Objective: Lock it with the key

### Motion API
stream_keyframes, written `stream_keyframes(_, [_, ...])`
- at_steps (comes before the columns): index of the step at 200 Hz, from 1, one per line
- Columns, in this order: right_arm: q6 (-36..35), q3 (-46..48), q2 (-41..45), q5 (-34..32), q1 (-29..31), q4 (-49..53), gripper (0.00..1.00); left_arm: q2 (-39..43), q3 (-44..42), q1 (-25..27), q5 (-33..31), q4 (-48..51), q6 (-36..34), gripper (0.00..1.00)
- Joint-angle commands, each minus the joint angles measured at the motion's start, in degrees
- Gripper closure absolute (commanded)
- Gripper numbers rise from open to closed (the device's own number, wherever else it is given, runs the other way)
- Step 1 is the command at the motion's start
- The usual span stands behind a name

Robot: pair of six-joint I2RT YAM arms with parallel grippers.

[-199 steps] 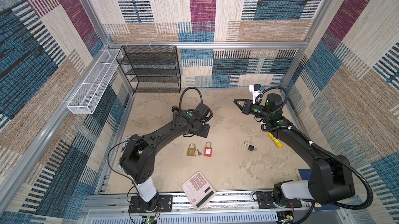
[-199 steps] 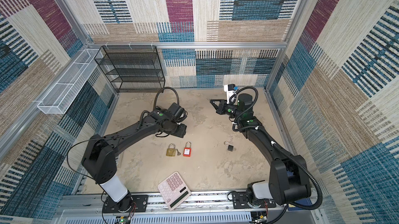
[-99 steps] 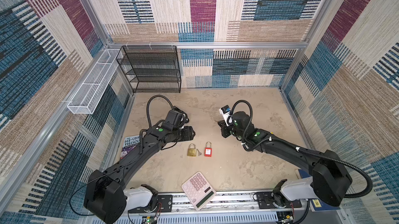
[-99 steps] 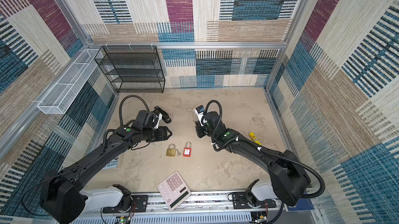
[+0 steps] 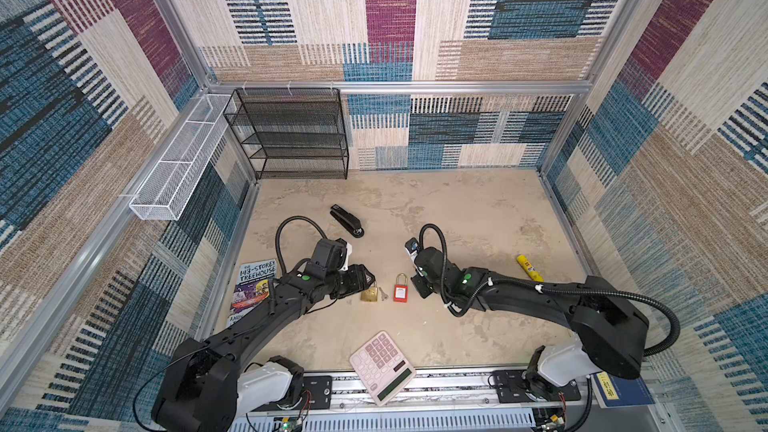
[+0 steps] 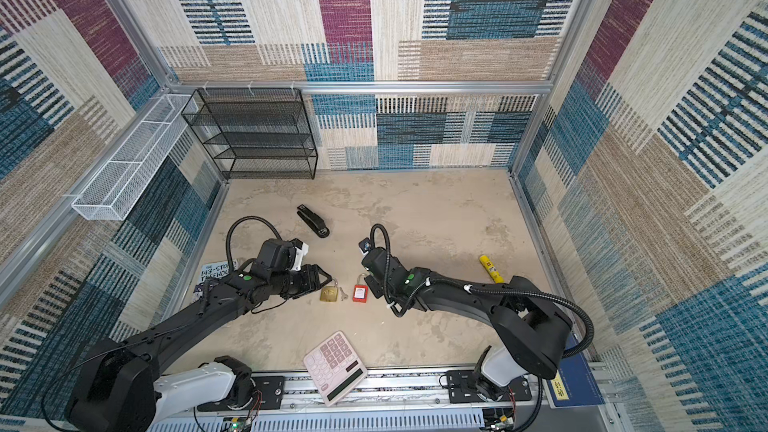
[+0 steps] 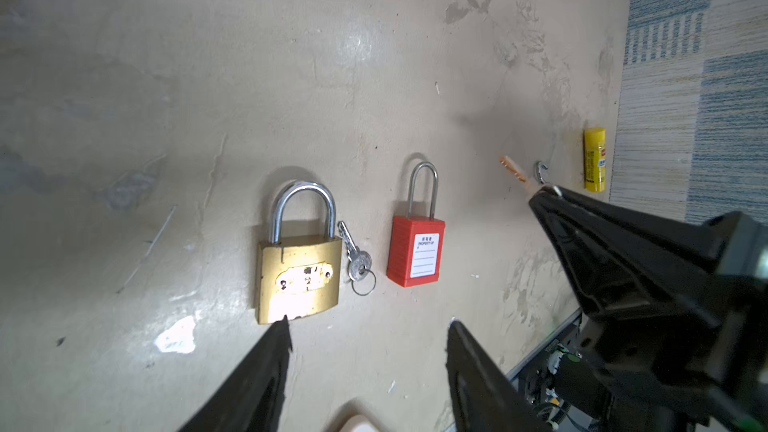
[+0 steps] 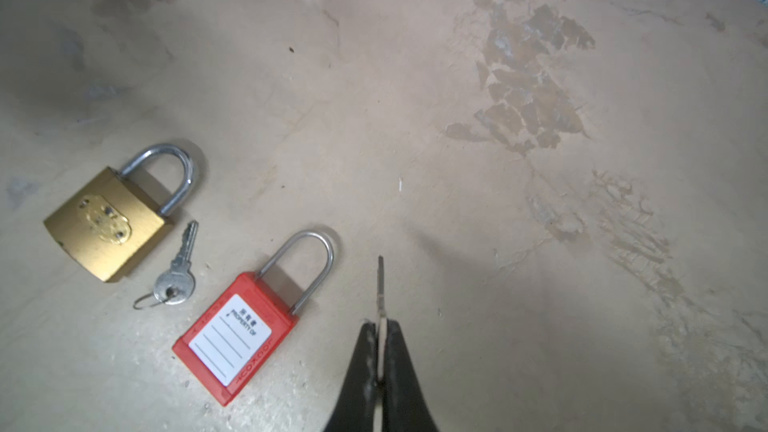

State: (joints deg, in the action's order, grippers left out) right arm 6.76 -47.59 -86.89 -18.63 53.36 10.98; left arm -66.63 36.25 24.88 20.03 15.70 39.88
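A: Containers?
B: A black mesh rack (image 5: pixel 291 134) and a white wire basket (image 5: pixel 178 159) (against the walls).
A: The key (image 8: pixel 380 284)?
B: Pinched by the right gripper (image 8: pixel 380 326) beside the red padlock (image 8: pixel 237 338); left gripper (image 7: pixel 369 324) spread at the brass padlock (image 7: pixel 299 276). Both moved nearer the padlocks since earlier.

Three padlocks (image 8: pixel 106 224), two keys (image 8: pixel 178 272), one stapler (image 5: pixel 347 221), one calculator (image 5: pixel 382 367), one book (image 5: pixel 255 288), one glue stick (image 5: pixel 528 267).
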Motion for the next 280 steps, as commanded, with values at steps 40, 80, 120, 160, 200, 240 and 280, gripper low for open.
stream_keyframes(40, [5.25,3.59,0.36,-2.75,2.4,-1.95,1.0,3.37,-2.24,-0.1,0.23,-2.48,1.24,0.37])
stream_keyframes(80, [6.91,5.64,0.54,-2.46,2.89,-3.54,1.0,3.67,-2.32,-0.1,0.09,-2.21,1.1,0.37])
stream_keyframes(120, [7.12,7.52,0.48,-2.49,3.65,-6.34,0.99,2.37,-1.89,-0.16,0.44,-2.44,0.96,0.37])
stream_keyframes(160, [7.42,8.62,1.14,-2.98,4.28,-9.25,0.99,1.61,-1.69,-0.1,0.67,-2.7,1.07,0.37])
stream_keyframes(200, [9.86,10.23,1.59,-3.53,4.24,-11.95,0.99,1.1,-1.37,-0.17,0.85,-2.87,1.02,0.37])
stream_keyframes(240, [12.64,10.84,0.87,-5.21,4.27,-13.02,0.99,0.45,-1.88,-0.01,1.53,-3.76,1.85,0.37])
stream_keyframes(280, [12.99,11.28,0.5,-6.25,4.29,-13.71,0.98,0.45,-2.02,-0.01,1.48,-3.93,1.96,0.38])
